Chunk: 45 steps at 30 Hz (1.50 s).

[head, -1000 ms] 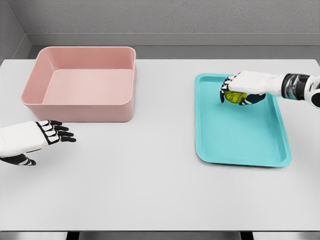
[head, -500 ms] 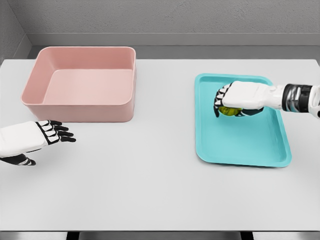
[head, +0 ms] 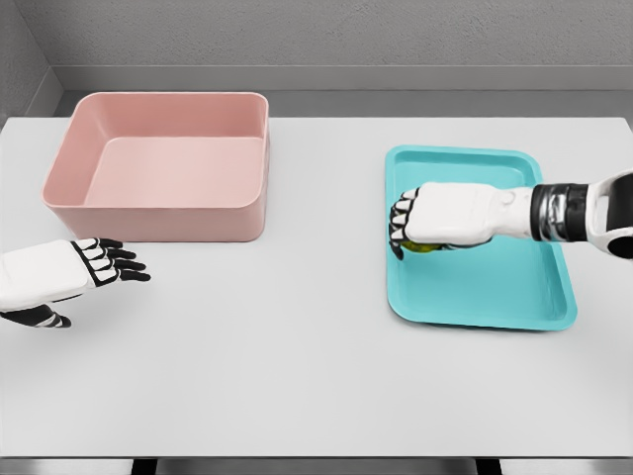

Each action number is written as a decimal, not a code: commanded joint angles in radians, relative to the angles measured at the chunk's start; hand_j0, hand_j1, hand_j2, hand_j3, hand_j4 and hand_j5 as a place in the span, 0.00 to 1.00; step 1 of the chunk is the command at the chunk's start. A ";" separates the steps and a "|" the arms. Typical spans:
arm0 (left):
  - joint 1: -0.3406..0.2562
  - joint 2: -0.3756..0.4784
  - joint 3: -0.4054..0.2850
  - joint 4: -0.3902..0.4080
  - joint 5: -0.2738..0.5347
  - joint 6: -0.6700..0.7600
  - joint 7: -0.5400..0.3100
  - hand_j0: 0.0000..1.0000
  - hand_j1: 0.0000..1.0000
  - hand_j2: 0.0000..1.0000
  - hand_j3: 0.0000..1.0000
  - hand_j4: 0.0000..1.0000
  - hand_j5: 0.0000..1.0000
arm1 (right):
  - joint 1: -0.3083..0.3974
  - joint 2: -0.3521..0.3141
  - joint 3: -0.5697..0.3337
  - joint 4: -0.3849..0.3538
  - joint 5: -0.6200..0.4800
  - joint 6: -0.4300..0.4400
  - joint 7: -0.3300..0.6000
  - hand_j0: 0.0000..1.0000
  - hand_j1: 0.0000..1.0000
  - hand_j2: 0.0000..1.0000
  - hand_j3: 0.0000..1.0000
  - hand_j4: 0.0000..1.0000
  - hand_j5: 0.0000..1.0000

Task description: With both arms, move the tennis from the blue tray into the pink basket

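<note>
The right hand [head: 435, 220] is curled around the tennis ball [head: 419, 246], knuckles facing left and the back of the hand turned up, so only a sliver of yellow-green shows beneath the palm. Its fingers [head: 401, 216] wrap down over the ball's left side. The white forearm runs almost level across the picture from the right edge, with a dark band at the wrist. Hand and ball sit over the left part of the blue tray [head: 495, 302], close to its left rim; whether the ball touches the tray floor cannot be told.

The tray lies on the right half of the white counter [head: 297, 366]. The pink basket [head: 163, 213] stands well apart at the far left. The left hand [head: 74, 272] hangs near the counter's left edge, in front of the basket, fingers loosely extended and holding nothing.
</note>
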 commanded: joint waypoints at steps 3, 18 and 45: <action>0.002 0.000 0.000 0.000 0.007 0.001 0.000 1.00 1.00 1.00 1.00 1.00 1.00 | -0.003 0.031 0.012 -0.044 0.000 0.003 0.012 0.46 0.46 0.46 0.46 0.46 0.46; 0.002 0.000 0.000 0.000 0.005 0.001 0.000 1.00 1.00 1.00 1.00 1.00 1.00 | -0.012 0.226 0.053 -0.069 0.087 0.014 0.035 0.42 0.42 0.42 0.42 0.42 0.42; 0.002 0.002 0.000 0.003 0.005 0.001 0.000 1.00 1.00 1.00 1.00 1.00 1.00 | -0.049 0.531 0.220 0.060 0.173 0.096 0.035 0.42 0.42 0.42 0.42 0.42 0.42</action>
